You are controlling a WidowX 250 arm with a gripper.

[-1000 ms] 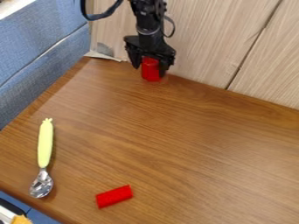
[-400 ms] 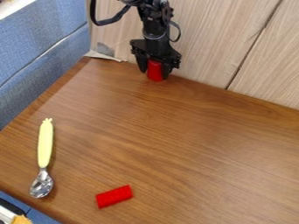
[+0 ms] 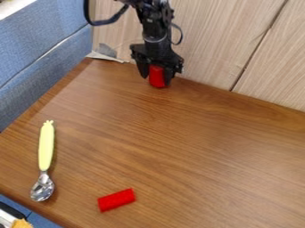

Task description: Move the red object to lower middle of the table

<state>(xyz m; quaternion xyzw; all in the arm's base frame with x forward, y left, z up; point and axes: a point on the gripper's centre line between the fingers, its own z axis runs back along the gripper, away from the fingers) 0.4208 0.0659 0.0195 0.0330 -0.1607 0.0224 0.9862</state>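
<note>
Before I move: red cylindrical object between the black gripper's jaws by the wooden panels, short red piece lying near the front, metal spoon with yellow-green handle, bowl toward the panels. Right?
Not quite: in the camera view the metal spoon has its bowl pointing away from the wooden panels. Rest stands: red cylindrical object between the jaws, short red piece near the front.

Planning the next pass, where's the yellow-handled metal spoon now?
The yellow-handled metal spoon lies at the camera view's lower left, left of the loose red block.
</note>
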